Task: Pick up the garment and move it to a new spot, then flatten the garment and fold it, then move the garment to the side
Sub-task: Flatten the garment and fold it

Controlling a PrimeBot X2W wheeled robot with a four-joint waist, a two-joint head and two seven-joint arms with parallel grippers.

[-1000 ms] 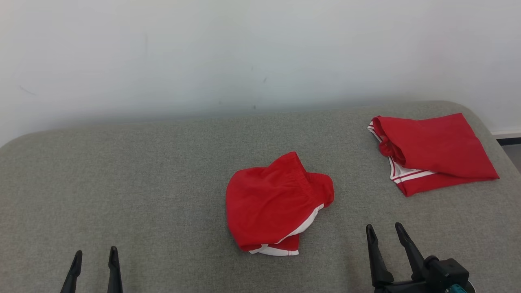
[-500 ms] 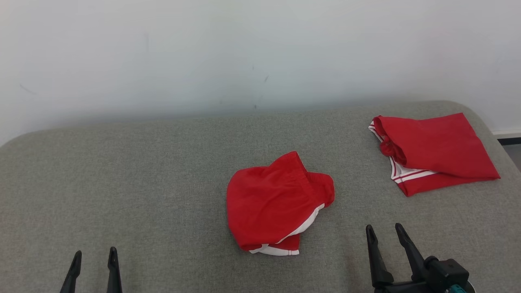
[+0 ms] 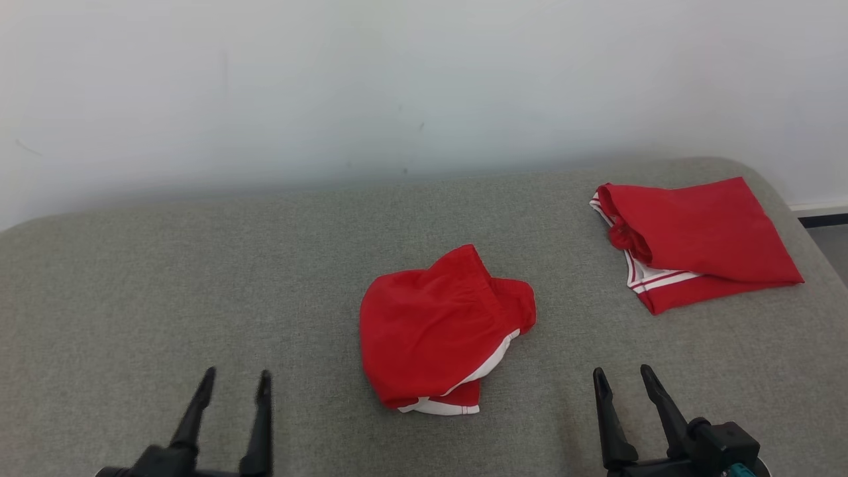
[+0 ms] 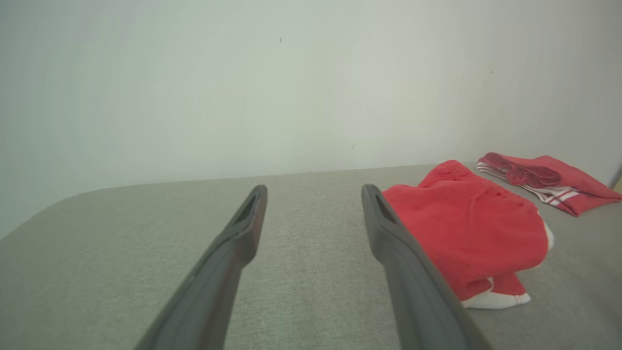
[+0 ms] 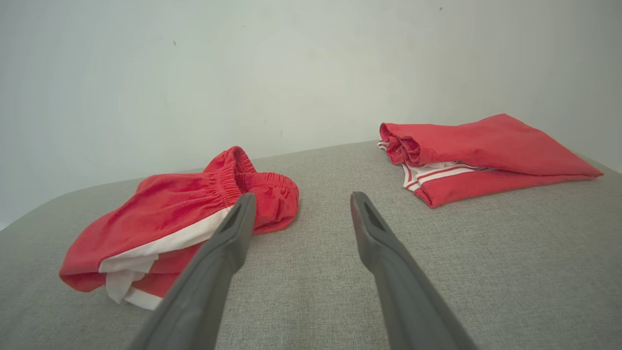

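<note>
Near left, the left gripper (image 3: 236, 375) has its fingers spread, holding nothing. The crumpled red garment (image 3: 437, 324) lies in the middle of the grey padded surface (image 3: 165, 278). It looks soft, light and limp, probably best pinched at its far elastic waistband. Near right, the right gripper (image 3: 622, 371) also has its fingers spread.

Red garment (image 3: 437, 324) with white trim, loosely bunched, at the middle of the grey cushion (image 3: 199, 278)
</note>
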